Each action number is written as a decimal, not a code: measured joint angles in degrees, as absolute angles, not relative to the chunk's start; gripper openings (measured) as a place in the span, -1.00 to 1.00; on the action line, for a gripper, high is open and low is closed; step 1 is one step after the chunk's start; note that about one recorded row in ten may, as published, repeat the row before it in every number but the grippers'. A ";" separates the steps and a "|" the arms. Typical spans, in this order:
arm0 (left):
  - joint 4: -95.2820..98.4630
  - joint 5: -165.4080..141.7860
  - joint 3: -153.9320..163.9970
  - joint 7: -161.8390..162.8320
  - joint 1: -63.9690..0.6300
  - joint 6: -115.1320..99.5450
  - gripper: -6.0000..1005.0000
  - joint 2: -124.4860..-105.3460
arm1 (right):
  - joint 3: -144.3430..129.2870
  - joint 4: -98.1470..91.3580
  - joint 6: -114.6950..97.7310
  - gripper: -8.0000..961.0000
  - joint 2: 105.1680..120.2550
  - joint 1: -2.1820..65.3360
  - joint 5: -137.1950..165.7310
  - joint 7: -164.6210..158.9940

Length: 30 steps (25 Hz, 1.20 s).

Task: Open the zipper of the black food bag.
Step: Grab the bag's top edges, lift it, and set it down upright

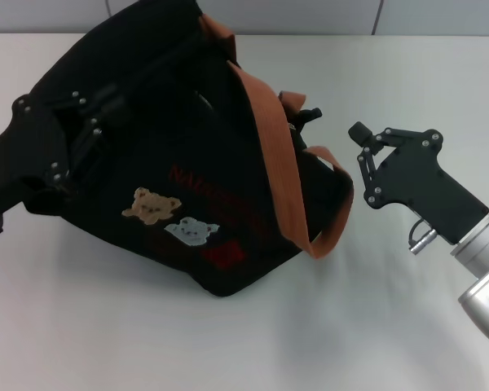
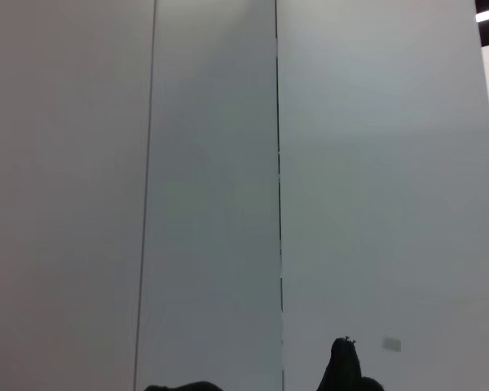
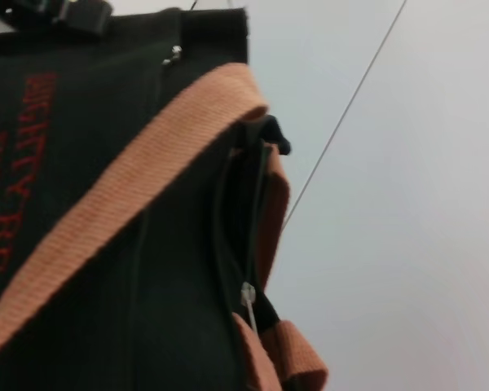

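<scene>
The black food bag [image 1: 155, 163] lies tilted on the white table [image 1: 106, 342], its bear patches and red label facing up and orange-brown straps [image 1: 269, 138] draped across it. My left gripper [image 1: 69, 134] grips the bag's left end, black against black fabric. To the bag's right, a short gap away, my right gripper [image 1: 362, 145] hovers closed and empty. In the right wrist view the zipper [image 3: 254, 204] runs along the bag's rim beside a strap, with its silver pull [image 3: 247, 295] near the rim's end. A tinier silver pull [image 3: 175, 54] sits on the side.
A loose strap loop [image 1: 336, 212] sticks out from the bag toward the right gripper. Grey wall panels [image 2: 228, 163] stand behind the table. The table shows bare white surface in front of and to the right of the bag.
</scene>
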<state>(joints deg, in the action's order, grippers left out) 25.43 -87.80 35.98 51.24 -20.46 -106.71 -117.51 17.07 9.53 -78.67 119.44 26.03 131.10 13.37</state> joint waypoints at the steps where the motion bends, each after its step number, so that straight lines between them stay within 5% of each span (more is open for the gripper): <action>1: 25.41 -87.79 35.94 51.23 -19.88 -106.65 -0.81 -117.49 | 17.34 9.45 -78.68 -0.99 119.43 26.07 131.10 12.86; 12: 25.40 -87.81 35.86 51.07 -19.50 -107.00 -0.82 -117.49 | 18.90 8.77 -84.12 -0.95 119.12 28.27 131.20 0.87; 17: 25.40 -87.81 35.89 51.06 -19.77 -107.45 -0.82 -117.64 | 14.60 -1.83 -92.86 -0.75 117.25 35.64 133.04 -28.93; 30: 25.62 -88.14 36.47 51.06 -20.46 -108.08 -0.82 -118.04 | -10.33 -24.39 -98.39 -0.97 117.07 50.01 133.07 -67.84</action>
<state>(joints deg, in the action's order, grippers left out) 25.62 -88.14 36.47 51.06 -20.46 -108.08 -118.04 -10.33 -24.39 -98.39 117.07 50.01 133.07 -67.84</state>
